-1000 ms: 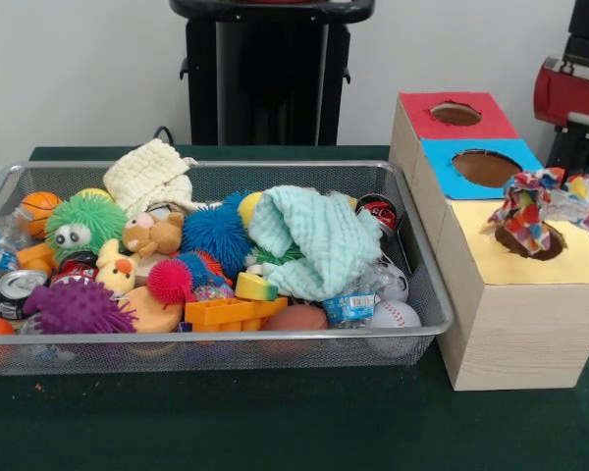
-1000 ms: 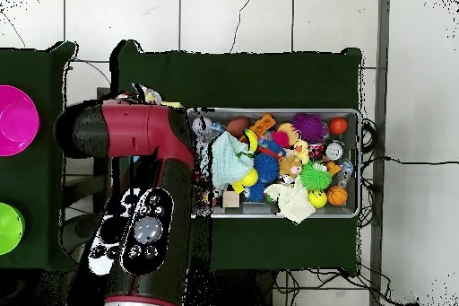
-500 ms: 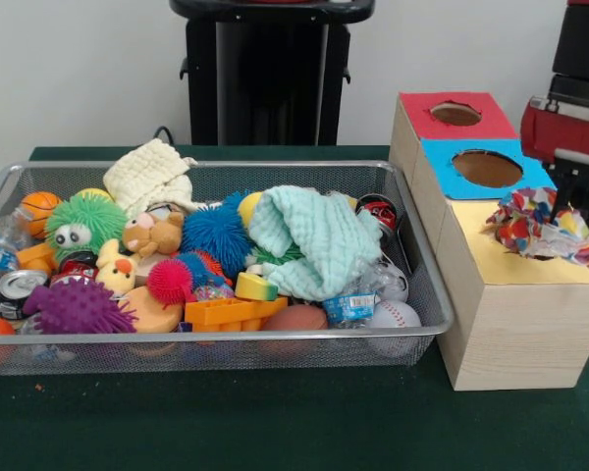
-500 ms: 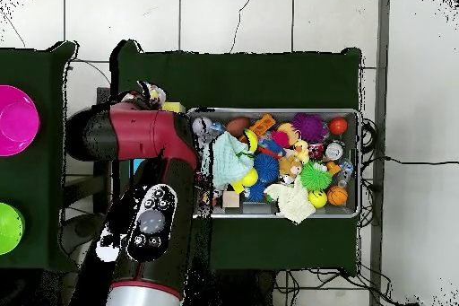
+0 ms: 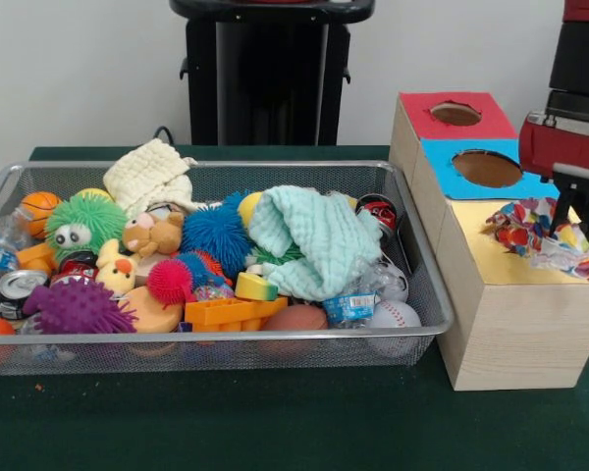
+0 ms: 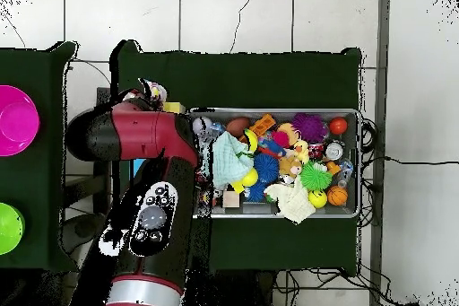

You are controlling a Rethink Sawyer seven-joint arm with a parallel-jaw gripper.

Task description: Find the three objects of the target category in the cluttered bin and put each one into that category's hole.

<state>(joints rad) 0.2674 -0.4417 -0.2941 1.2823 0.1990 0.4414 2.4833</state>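
Note:
The wire-mesh bin (image 5: 226, 339) holds the mint-green waffle cloth (image 5: 314, 240) at its middle right and the cream waffle cloth (image 5: 152, 172) draped over its back rim, left of centre. The white dotted cloth (image 5: 535, 231) lies bunched on the yellow top (image 5: 491, 260) of the nearest box and hides the hole. My gripper (image 5: 576, 211) hangs right over that cloth's right part, under the red arm; its state does not show. In the overhead view the arm (image 6: 143, 136) covers the boxes, the dotted cloth (image 6: 151, 94) peeks out beside it, and the mint cloth (image 6: 229, 161) and cream cloth (image 6: 291, 202) lie in the bin (image 6: 359, 163).
The blue-topped hole (image 5: 486, 167) and the red-topped hole (image 5: 455, 113) lie behind the yellow one. Spiky balls, plush animals, cans, blocks and sports balls crowd the bin. The black pedestal (image 5: 270, 69) stands behind. A pink bowl (image 6: 13, 120) and a green bowl (image 6: 7, 228) sit at the overhead view's left.
The arm has come in from the right and down over the yellow box. The dotted cloth has shifted down and flattened, and now covers the hole that showed beneath it before.

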